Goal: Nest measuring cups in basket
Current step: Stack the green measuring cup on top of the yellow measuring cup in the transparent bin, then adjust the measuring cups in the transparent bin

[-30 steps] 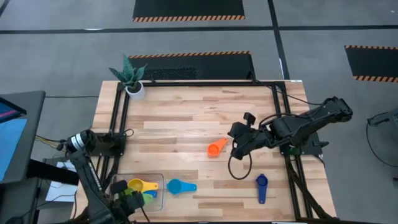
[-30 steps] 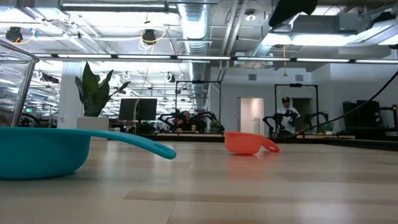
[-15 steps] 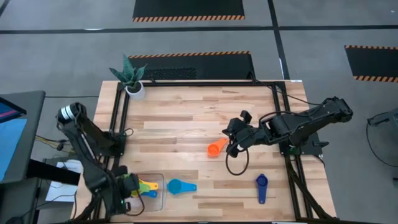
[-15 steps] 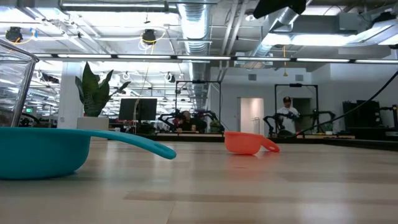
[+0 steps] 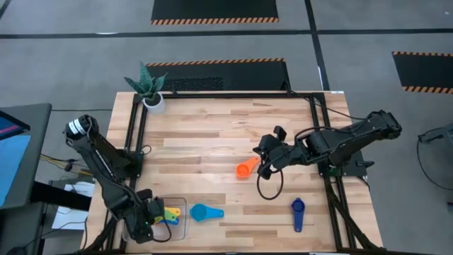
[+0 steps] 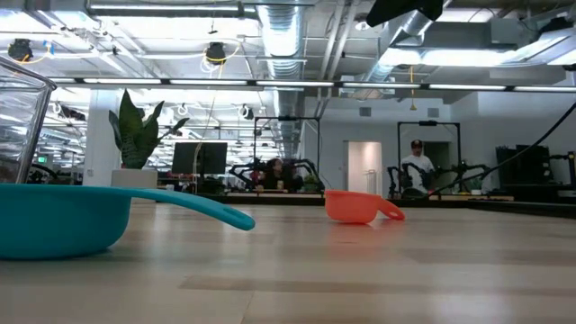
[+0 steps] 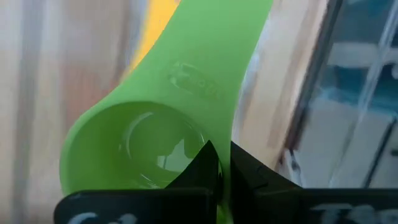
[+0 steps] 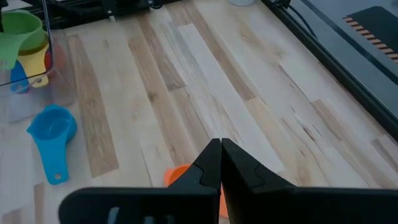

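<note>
My left gripper (image 5: 150,214) is at the table's near left, shut on the green cup (image 7: 149,146), over the left end of the clear basket (image 5: 182,228). A yellow cup (image 5: 172,211) and a blue cup (image 8: 18,79) lie in the basket under the green one. The light blue cup (image 5: 205,211) rests on its base just right of the basket. The orange-red cup (image 5: 246,168) sits mid-table on its base. The dark blue cup (image 5: 297,212) lies near the right. My right gripper (image 5: 266,157) hangs shut above the table, just right of the orange-red cup. My left gripper pinches the green cup's bowl wall (image 7: 219,144) beside the root of the handle, one finger inside the bowl and one outside. The handle (image 7: 217,56) points away from the fingers, over the yellow cup. Whether the cup rests on the yellow one, I cannot tell.
A white pot with a spiky plant (image 5: 151,99) stands at the far left corner. Dark frame rails (image 5: 139,142) run along the table's left and right sides. Bare wood lies between the plant and the cups. People and other arms show far behind in the low view.
My left arm's elbow has swung up and toward the far edge, while its gripper has stayed over the basket's left end with the green cup. My right gripper has drifted a little toward the far left, closer to the orange-red cup's handle. The cups on the table have not moved.
</note>
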`<state>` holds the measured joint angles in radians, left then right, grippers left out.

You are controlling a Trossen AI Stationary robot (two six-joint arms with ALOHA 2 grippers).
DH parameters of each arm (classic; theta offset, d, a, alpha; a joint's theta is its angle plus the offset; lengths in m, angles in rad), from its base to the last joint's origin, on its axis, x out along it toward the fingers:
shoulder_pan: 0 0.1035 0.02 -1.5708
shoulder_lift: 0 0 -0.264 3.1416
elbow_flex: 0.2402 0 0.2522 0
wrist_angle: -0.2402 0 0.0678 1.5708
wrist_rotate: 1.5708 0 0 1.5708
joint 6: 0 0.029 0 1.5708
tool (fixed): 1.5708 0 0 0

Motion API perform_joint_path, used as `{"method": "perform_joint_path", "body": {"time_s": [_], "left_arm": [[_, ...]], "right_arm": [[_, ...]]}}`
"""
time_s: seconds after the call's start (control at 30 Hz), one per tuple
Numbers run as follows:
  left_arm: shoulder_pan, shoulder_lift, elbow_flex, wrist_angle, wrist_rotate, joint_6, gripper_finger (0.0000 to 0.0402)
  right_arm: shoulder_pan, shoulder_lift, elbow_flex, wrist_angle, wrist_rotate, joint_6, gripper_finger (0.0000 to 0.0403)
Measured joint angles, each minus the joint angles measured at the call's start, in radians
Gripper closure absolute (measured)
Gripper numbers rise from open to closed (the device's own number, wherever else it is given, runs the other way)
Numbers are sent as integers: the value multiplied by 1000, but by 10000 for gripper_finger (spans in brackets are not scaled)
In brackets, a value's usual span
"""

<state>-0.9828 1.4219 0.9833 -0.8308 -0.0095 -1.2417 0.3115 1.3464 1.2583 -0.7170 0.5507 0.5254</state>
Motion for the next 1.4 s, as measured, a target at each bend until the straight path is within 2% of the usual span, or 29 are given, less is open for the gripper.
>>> {"method": "perform_joint_path", "body": {"time_s": [0.17,0.47,0.8,1.07,1.2,1.4], "left_arm": [[1,30,0,3,-22,0,400],[20,37,0,0,-24,-29,375],[21,37,0,-4,60,-63,316],[20,37,0,41,181,-110,266],[19,37,0,107,213,-89,266],[20,37,0,101,144,-74,281]], "right_arm": [[0,0,0,0,0,0,376],[0,0,0,0,0,-1,376],[0,0,0,-1,0,-3,376],[0,0,-27,14,0,-3,376],[0,0,-50,26,0,19,376],[0,0,-55,22,-1,76,376]]}}
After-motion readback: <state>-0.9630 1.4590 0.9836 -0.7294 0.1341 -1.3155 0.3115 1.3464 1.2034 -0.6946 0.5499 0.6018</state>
